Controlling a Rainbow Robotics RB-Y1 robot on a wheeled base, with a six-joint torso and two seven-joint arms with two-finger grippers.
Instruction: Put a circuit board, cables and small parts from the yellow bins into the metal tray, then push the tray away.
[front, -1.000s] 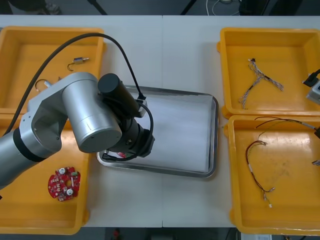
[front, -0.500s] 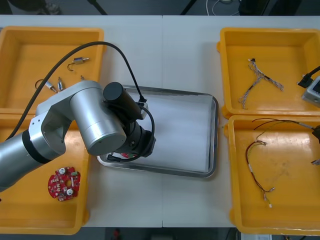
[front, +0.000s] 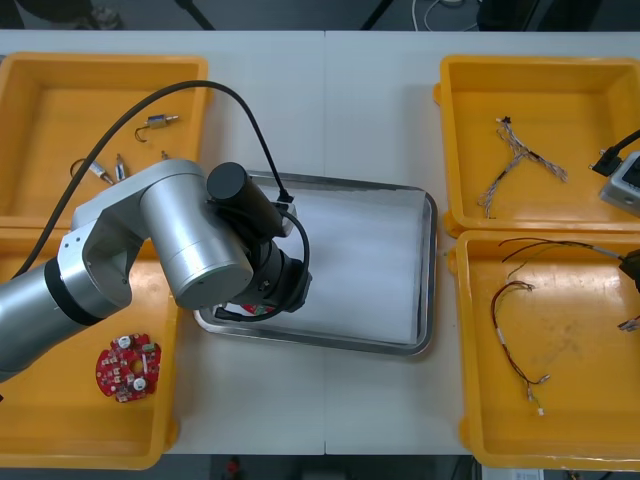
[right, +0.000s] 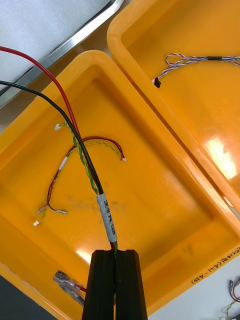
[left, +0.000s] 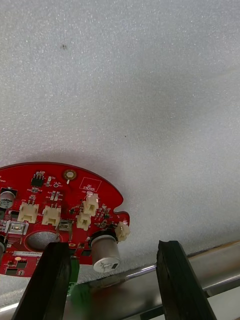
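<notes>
Our left arm (front: 190, 245) comes in from the left with the elbow bent and the wrist pointing down. Our left gripper (left: 111, 247) has its fingers (left: 55, 275) wide apart. Our right arm (front: 625, 180) is at the right edge, and our right gripper (right: 116, 255) is pinched tight on a cable (right: 106, 220).

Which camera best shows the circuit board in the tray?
Left wrist view: the red circuit board lies in the metal tray by the open left gripper. Front view: the left arm hides most of it; right wrist view faces yellow bins.
</notes>
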